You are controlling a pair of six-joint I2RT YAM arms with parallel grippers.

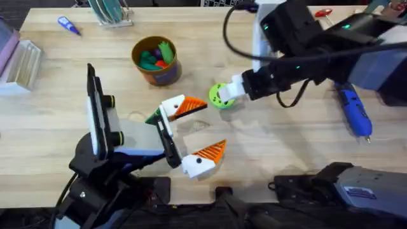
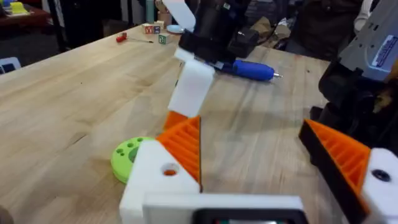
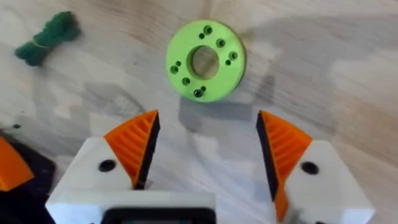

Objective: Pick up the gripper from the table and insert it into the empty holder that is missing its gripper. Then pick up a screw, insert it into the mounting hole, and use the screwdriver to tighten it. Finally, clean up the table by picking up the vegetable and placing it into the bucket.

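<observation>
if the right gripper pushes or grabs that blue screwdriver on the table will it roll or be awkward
The screwdriver lies on its side on the table, and its fat round body suggests it would probably roll if nudged sideways. It looks rigid, and likely heavy for its size. The smooth barrel may slip between the orange pads unless gripped squarely across.

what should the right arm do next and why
Probably lower the right gripper straight onto the green disc and grab it. It hovers over the green disc. The vegetable lies loose on the table close by the left gripper, so approach carefully.
</observation>
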